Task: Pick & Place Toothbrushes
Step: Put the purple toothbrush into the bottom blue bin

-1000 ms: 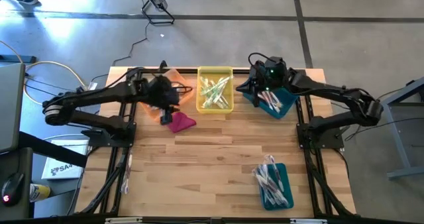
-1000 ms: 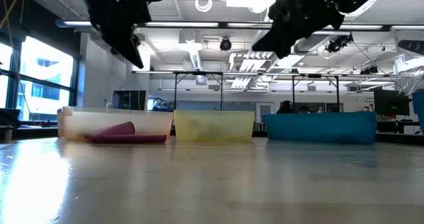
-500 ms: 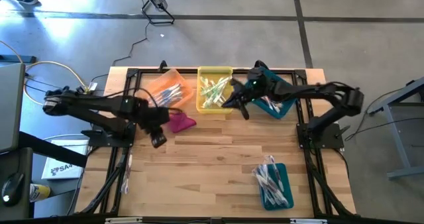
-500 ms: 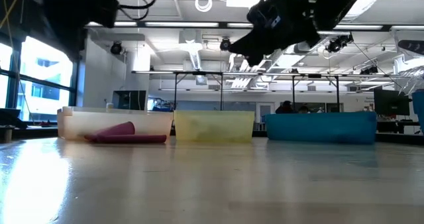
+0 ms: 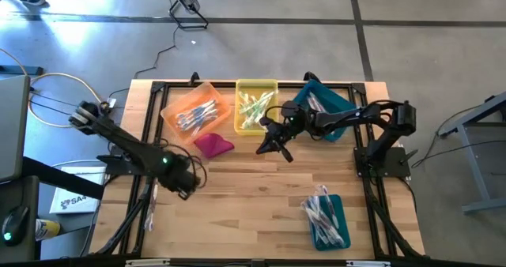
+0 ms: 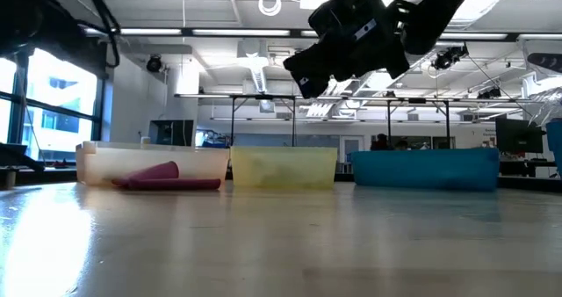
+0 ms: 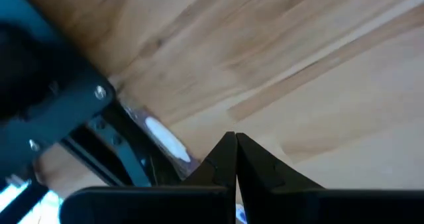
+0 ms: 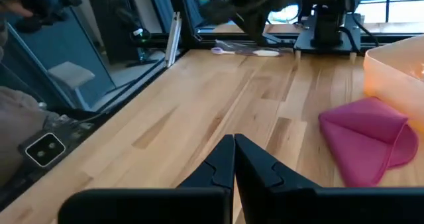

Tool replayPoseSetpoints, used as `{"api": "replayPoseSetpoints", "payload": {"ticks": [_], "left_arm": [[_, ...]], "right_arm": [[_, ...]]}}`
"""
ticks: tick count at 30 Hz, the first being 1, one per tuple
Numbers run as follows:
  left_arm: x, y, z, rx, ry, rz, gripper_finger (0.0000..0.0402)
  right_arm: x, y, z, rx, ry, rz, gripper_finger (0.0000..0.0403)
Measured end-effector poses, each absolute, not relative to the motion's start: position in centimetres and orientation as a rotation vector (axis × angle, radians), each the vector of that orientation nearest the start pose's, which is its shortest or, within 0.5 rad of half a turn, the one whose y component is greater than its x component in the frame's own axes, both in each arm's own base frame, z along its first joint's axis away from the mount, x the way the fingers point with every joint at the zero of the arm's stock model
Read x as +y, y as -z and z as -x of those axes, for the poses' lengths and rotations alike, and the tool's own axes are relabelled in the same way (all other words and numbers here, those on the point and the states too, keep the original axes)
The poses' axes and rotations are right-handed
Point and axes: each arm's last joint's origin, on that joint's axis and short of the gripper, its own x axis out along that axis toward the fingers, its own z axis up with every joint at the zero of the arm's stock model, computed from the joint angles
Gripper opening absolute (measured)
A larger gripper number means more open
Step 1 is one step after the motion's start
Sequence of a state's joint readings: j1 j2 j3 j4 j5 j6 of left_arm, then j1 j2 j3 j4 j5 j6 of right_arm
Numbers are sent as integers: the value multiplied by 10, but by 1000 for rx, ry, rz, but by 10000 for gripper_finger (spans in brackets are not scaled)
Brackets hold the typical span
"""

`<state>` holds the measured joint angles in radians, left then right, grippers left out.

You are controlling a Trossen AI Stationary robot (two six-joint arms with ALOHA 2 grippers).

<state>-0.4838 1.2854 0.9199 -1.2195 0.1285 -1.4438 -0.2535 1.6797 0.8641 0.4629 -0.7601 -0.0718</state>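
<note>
Moved: both arms have left the bins; left gripper (image 5: pixel 187 182) has swung back from the orange bin to the table's left edge, right gripper (image 5: pixel 269 144) has gone from the tilted teal bin to the bare wood in front of the yellow bin.
Left gripper: low at the left side, beside the frame rail; jaws closed, fingertips (image 7: pixel 233 151) pressed together, nothing between them.
Right gripper: raised above the table in the low view (image 6: pixel 303 77); jaws closed and empty, fingers (image 8: pixel 233 154) touching, pointed toward the cloth.
Toothbrushes, orange bin (image 5: pixel 172 109): a small bundle (image 5: pixel 195 115) lies inside, whitish and blue.
Toothbrushes, yellow bin (image 5: pixel 257 129): green and white ones (image 5: pixel 254 107) piled inside.
Toothbrushes, far teal bin (image 5: pixel 341 117): tilted at the back right, a few (image 5: pixel 315 103) visible behind the right arm.
Toothbrushes, near teal bin (image 5: pixel 334 234): white ones (image 5: pixel 321 209), some sticking out over the rim.
Toothbrushes, loose: two (image 5: pixel 151 208) lie at the left edge along the rail; one shows in the left wrist view (image 7: pixel 162 135).
Cloth (image 5: pixel 214 145): magenta lump on the wood, just in front of the orange bin.
Table (image 5: pixel 253 196): light wood planks.
</note>
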Motion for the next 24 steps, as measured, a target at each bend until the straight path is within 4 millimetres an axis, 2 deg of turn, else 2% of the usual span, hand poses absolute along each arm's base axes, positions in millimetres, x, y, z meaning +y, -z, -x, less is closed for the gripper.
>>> {"api": "replayPoseSetpoints", "payload": {"ticks": [5, 12, 19, 24], "left_arm": [[-114, -210, -175, 1650, -808, 836, 0], [-133, -190, -175, 1798, -872, 804, 0], [-132, -183, -174, 1831, -925, 737, 15], [-128, -185, -170, 1833, -983, 669, 65]], "right_arm": [[-64, -206, -337, 259, -519, -103, 3], [-62, -206, -337, 260, -519, -102, 3], [-63, -206, -337, 259, -518, -102, 3], [-63, -207, -337, 260, -519, -102, 2]]}}
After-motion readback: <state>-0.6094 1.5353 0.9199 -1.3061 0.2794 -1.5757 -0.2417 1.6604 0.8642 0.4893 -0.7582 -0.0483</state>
